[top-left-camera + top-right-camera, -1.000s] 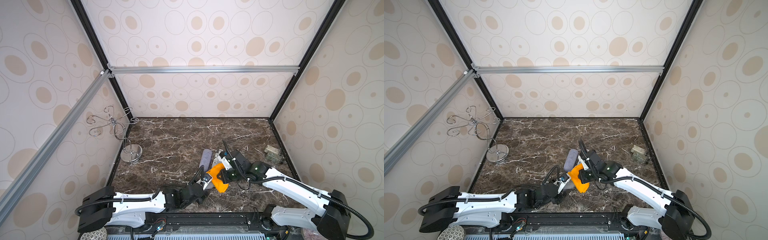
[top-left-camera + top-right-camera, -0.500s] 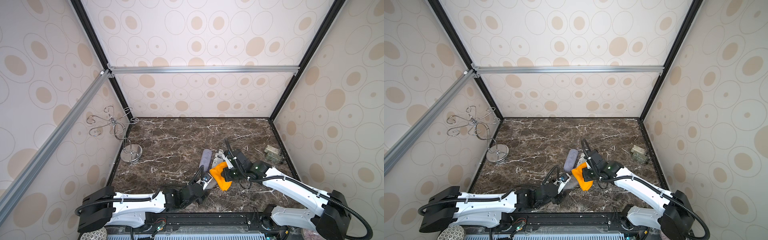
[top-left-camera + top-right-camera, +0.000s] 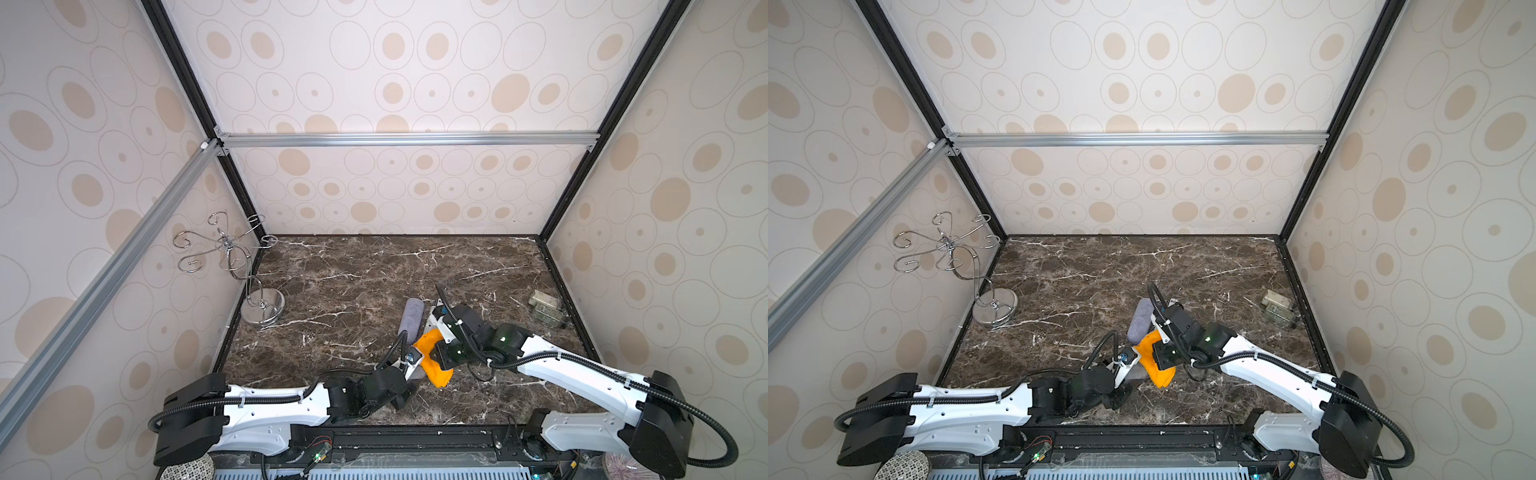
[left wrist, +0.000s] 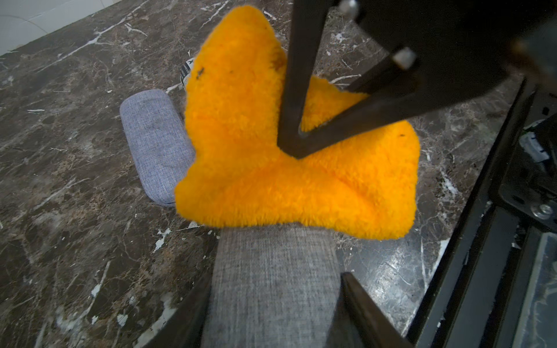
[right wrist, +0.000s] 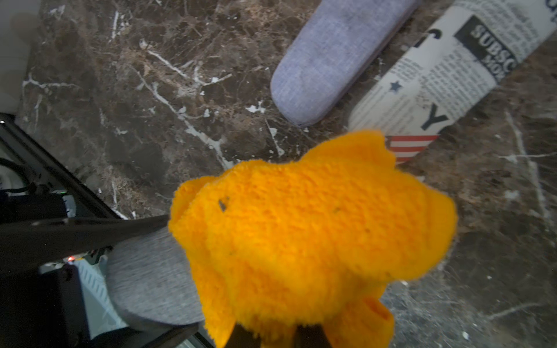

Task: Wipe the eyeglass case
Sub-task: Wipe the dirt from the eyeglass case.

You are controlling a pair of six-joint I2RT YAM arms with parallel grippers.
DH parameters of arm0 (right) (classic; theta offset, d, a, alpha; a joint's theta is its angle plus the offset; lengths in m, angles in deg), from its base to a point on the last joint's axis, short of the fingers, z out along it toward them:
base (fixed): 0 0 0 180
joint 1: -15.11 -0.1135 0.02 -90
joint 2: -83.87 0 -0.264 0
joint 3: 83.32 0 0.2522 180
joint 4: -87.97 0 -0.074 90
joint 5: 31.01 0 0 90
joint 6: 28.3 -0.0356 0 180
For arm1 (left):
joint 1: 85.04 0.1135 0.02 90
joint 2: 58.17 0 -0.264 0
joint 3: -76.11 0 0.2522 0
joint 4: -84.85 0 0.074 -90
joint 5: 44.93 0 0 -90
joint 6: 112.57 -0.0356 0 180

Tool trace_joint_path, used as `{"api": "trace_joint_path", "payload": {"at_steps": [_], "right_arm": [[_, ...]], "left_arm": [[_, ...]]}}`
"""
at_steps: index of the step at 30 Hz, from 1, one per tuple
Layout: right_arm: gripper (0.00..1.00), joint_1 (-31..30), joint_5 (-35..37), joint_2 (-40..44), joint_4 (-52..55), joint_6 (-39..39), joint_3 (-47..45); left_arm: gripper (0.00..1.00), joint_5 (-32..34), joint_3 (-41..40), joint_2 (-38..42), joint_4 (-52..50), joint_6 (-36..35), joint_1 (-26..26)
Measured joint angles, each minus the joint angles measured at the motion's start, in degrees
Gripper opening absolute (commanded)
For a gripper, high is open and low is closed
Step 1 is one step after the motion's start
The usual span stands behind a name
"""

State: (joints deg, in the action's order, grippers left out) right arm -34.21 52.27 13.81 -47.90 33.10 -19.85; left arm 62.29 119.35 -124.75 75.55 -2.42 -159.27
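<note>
cloth [image 4: 271, 186], orange, is pinched in my right claw [image 4: 297, 146], which is closed tight; it drapes over the grey eyeglass case [image 4: 272, 307]. my left claw [image 4: 275, 278] clamps that case by its sides. beyond both claws a lilac case [image 4: 155, 141] lies on the desk [image 4: 75, 241].

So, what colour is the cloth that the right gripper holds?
Bright orange, plain and fluffy. The cloth shows best in the left wrist view.

Left gripper [image 4: 275, 275] and right gripper [image 4: 295, 149] clamped, seemingly adjacent.
</note>
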Motion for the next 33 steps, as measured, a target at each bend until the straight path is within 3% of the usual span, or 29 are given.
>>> {"api": "trace_joint_path", "payload": {"at_steps": [8, 15, 22, 33], "right_arm": [[0.0, 3.43, 2.89, 2.75, 2.27, -0.57, -0.83], [0.0, 7.19, 8.22, 8.59, 10.67, 0.61, -1.81], [0.0, 7.17, 8.46, 8.02, 19.8, 2.67, -0.15], [0.0, 0.09, 3.67, 4.33, 19.63, 5.22, 5.35]], "left_arm": [[0.38, -5.68, 0.0, 0.37, 0.76, 1.92, 3.63], [0.38, -15.69, 0.02, 4.2, 0.28, 3.52, 11.98], [0.38, -22.38, 0.02, 7.45, -0.13, 3.96, 17.79], [0.39, -28.65, 0.02, 6.47, 0.9, 2.25, 18.29]]}}
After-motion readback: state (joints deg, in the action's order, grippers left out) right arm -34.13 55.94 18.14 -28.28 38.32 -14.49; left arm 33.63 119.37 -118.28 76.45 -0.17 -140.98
